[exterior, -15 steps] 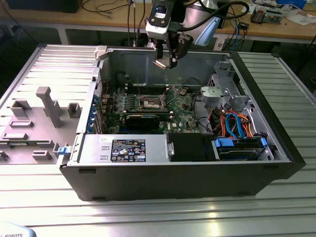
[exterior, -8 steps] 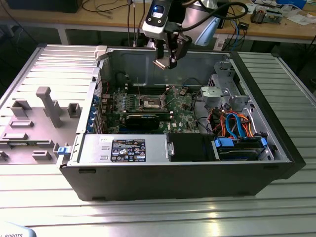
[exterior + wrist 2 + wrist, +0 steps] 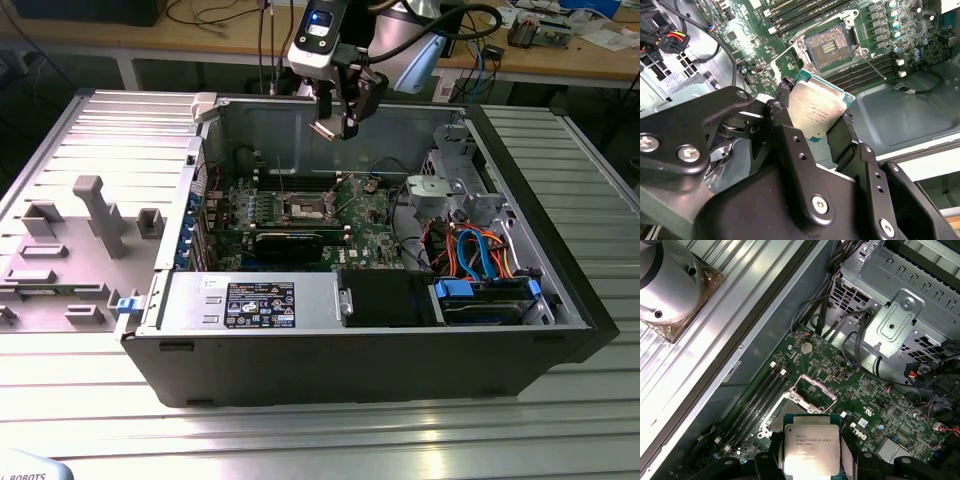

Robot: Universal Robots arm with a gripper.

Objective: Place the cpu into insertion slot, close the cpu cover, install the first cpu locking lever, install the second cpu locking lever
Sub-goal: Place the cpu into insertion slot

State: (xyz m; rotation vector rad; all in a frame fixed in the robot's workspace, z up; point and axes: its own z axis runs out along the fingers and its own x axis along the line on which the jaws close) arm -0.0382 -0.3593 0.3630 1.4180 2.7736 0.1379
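Note:
The cpu (image 3: 818,111), a flat square chip with a silver-grey top, is clamped edge to edge between the black fingers (image 3: 784,89) of my gripper (image 3: 816,107). In the exterior view the gripper (image 3: 338,124) hangs above the open computer case with the cpu (image 3: 331,129) at its tips. It is well above the insertion slot (image 3: 304,208) and a little to that view's right. In both wrist views the slot (image 3: 832,47) lies open and bare below the chip. The cpu cover (image 3: 816,384) appears swung up at the slot's right side in the exterior view. A thin locking lever (image 3: 874,66) sticks out beside the slot.
The case walls (image 3: 360,350) ring the motherboard. A black card (image 3: 288,243) lies just in front of the slot. A metal drive cage (image 3: 450,185) and cable bundles (image 3: 480,255) fill the exterior view's right. A grey fixture plate (image 3: 70,250) lies outside at its left.

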